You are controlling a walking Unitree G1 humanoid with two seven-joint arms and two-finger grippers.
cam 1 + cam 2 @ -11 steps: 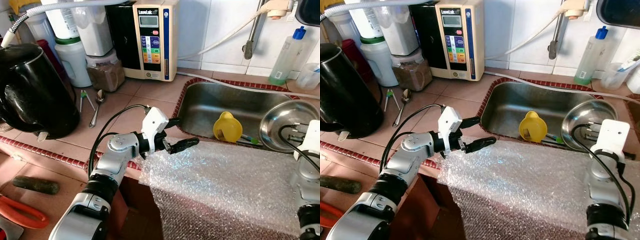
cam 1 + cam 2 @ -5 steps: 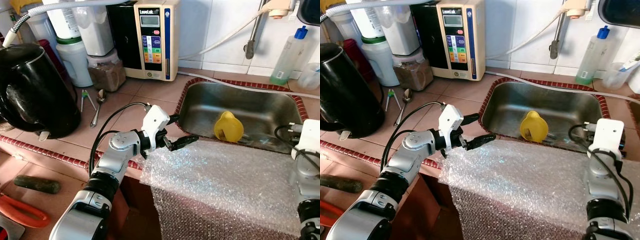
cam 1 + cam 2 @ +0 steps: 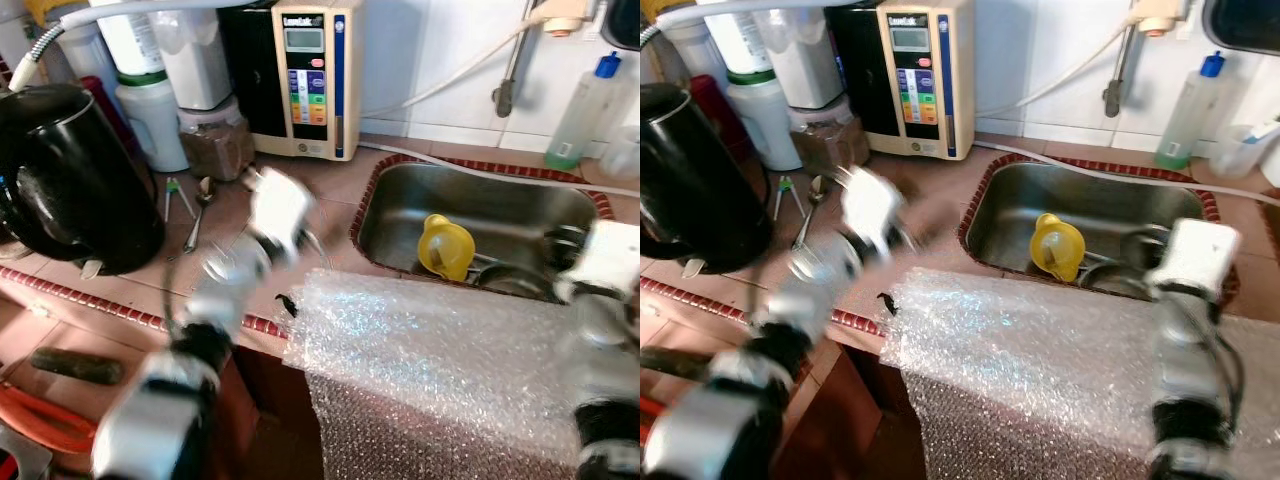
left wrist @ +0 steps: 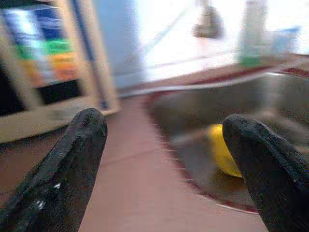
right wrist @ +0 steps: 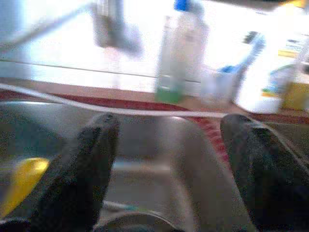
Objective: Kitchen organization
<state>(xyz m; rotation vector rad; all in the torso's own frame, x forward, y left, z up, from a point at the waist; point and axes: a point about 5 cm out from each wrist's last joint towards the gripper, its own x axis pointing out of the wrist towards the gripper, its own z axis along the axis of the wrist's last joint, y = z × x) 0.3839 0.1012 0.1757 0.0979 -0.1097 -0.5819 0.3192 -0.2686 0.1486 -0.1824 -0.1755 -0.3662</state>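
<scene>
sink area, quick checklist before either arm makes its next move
1. Left gripper open and empty: ok, black fingers spread over the tiled counter.
2. Right gripper open and empty: ok, fingers apart above the stainless steel sink.
3. Yellow plastic cup located: ok, lying in the sink.
4. Clear bubble wrap sheet settled: ok, draped over the counter's front edge.
5. Arms steady: not ok, both are motion-blurred in the head views.
6. Round metal bowl position: cannot tell, blurred and partly hidden behind the right arm.
</scene>
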